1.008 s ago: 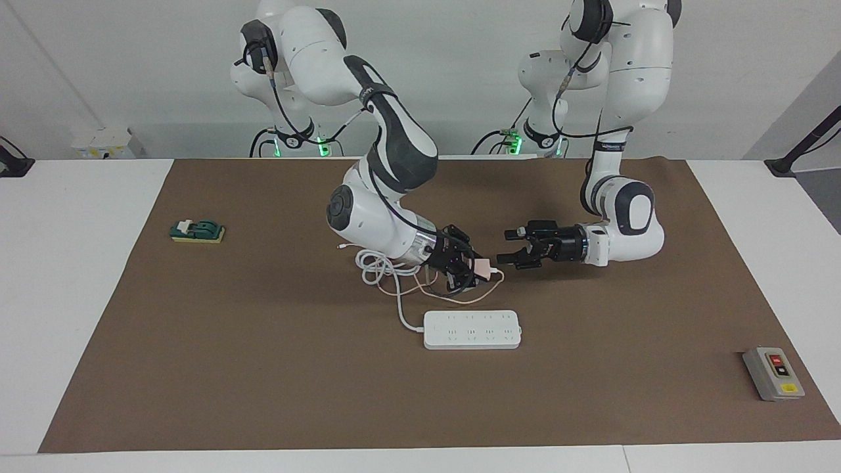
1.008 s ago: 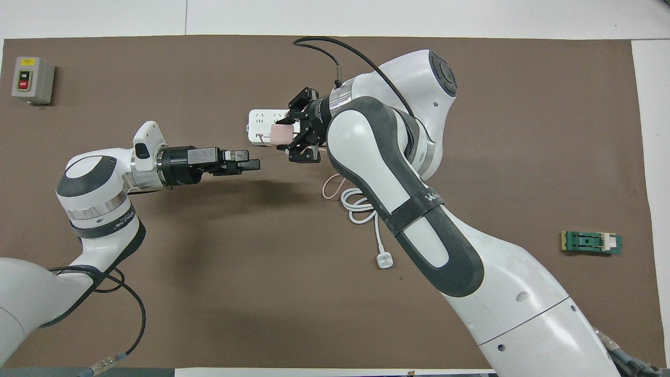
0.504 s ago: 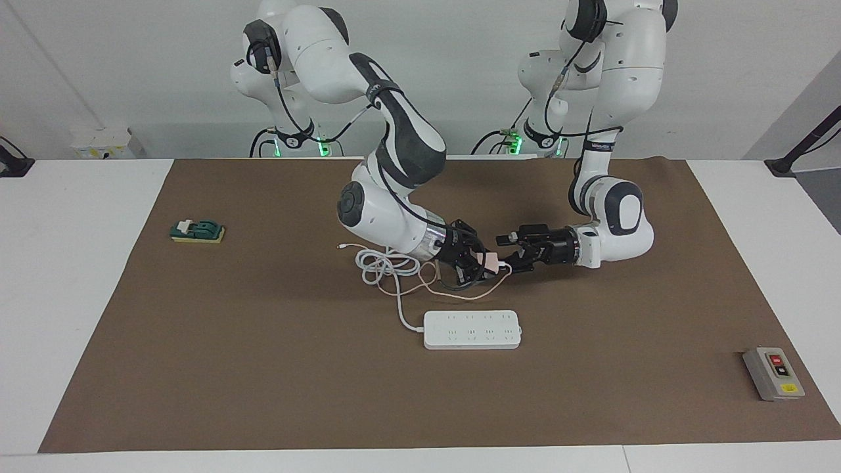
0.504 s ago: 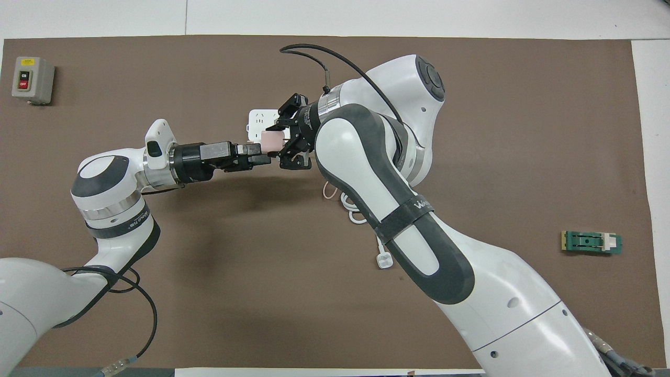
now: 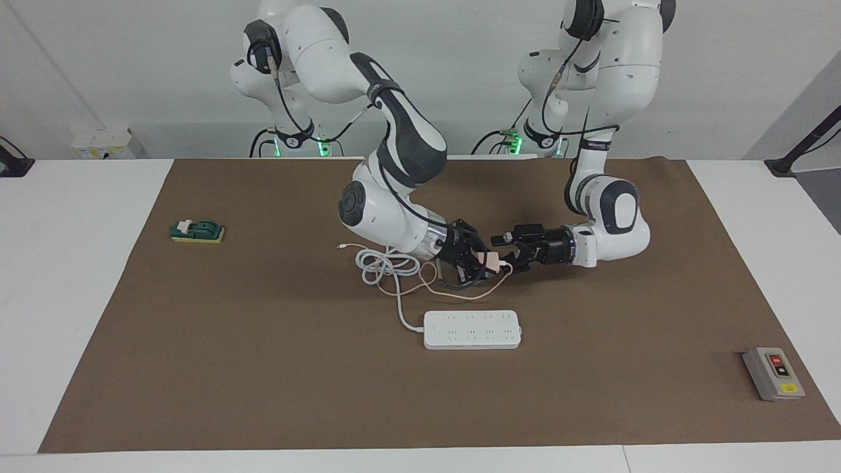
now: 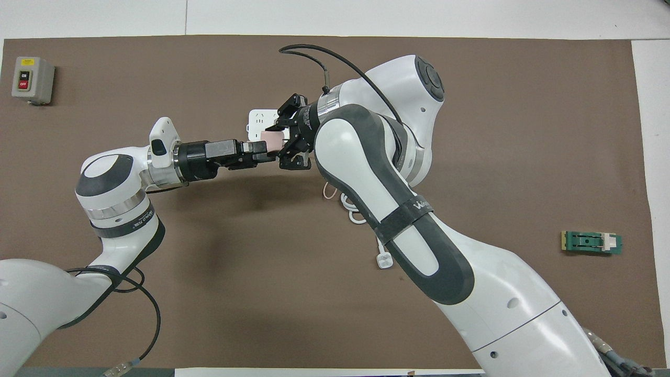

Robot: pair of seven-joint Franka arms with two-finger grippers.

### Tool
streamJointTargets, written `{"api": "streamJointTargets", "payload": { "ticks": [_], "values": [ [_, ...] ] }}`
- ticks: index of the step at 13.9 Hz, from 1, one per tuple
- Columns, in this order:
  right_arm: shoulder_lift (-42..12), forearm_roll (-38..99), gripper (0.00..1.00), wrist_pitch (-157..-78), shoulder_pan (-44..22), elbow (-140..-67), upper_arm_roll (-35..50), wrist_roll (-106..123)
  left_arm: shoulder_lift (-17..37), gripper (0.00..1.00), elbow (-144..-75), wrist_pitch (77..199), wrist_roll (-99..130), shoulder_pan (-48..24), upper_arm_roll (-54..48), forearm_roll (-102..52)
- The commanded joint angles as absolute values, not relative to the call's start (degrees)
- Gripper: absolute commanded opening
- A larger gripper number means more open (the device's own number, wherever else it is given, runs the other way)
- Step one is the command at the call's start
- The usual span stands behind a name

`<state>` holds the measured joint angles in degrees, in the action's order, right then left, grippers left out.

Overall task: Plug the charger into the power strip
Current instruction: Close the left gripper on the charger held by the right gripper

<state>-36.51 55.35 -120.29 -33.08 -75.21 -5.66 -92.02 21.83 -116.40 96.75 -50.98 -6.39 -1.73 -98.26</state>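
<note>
I have the charger (image 5: 489, 260) clamped in the right gripper (image 5: 478, 263), off the table; left gripper (image 5: 510, 257) at it, fingers spread; power strip (image 5: 472, 330) unplugged; handover and insertion remain.

Two robot arms, one power strip (image 5: 472, 329), one pink charger (image 5: 489, 261), one grey switch box (image 5: 773, 374) and one green block (image 5: 197, 230) share the table.
</note>
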Motion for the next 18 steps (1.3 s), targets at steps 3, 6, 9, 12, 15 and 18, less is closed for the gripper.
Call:
{"api": "streamJointTargets", "payload": {
  "ticks": [3,6,9,12,15,18],
  "values": [
    [-37.4,56.4,0.00,-120.6,-33.0,-73.8,-5.6,-91.0,22.1,0.93,-114.6,98.3,-51.8,-7.4,-1.1,-99.8],
    [-37.4,56.4,0.00,-120.7,-33.2,-73.8,-5.5,-91.0,22.6,0.93,-113.6,98.2,-51.8,-7.2,-1.1,-99.7],
    [-37.4,56.4,0.00,-120.8,-33.4,-73.8,-5.5,-91.0,24.8,0.93,-110.7,97.4,-51.8,-6.9,-1.1,-99.1],
    [-37.4,56.5,0.00,-120.9,-33.4,-73.8,-5.5,-91.0,25.6,0.93,-110.2,97.3,-52.1,-6.7,-1.1,-98.8],
    [-37.4,56.5,0.00,-121.0,-33.5,-73.8,-5.5,-91.0,26.2,0.93,-109.5,97.2,-52.5,-6.6,-1.0,-98.7],
    [-37.4,56.6,0.00,-121.1,-33.5,-73.8,-5.5,-91.0,26.1,0.93,-109.7,96.5,-52.9,-6.6,-1.0,-98.6]
  ]
}}
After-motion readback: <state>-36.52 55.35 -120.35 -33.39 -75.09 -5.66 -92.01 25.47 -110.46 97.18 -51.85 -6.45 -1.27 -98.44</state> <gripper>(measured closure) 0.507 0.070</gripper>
